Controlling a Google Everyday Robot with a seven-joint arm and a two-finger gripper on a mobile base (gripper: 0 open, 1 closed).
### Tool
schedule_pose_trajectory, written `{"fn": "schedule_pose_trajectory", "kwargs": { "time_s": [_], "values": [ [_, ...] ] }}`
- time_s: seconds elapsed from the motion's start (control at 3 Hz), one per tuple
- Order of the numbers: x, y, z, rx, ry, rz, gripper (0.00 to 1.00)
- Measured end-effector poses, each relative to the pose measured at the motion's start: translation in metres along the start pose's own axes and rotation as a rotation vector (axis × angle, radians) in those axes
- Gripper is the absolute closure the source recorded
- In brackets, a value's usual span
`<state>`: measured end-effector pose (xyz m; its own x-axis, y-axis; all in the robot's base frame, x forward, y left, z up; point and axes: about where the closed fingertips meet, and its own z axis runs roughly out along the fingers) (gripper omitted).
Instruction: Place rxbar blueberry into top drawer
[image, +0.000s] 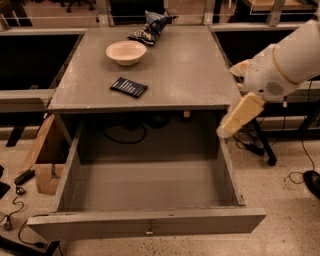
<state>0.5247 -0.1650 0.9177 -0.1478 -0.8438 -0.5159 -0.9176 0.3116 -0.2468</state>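
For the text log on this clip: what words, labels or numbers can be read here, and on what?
rxbar blueberry on the tabletop: rows of white lettering, too small to read.
snack bag: pattern only, nothing readable.
gripper, by the right wall of the top drawer: no text seen.

The arm (295, 52) is a fat white cylinder with a thin tan ring and a small dotted grille near its rounded end. The gripper (228, 126), a cream-yellow block, sits just off the counter's (190, 70) right front corner.
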Motion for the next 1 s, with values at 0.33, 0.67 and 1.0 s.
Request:
{"fn": "schedule_pose_trajectory", "kwargs": {
  "time_s": [0.33, 0.67, 1.0],
  "values": [
    [-0.027, -0.02, 0.049, 0.016, -0.208, 0.031, 0.0],
    [-0.056, -0.059, 0.073, 0.132, -0.37, 0.095, 0.0],
    [-0.058, -0.067, 0.07, 0.162, -0.375, 0.096, 0.0]
  ]
}}
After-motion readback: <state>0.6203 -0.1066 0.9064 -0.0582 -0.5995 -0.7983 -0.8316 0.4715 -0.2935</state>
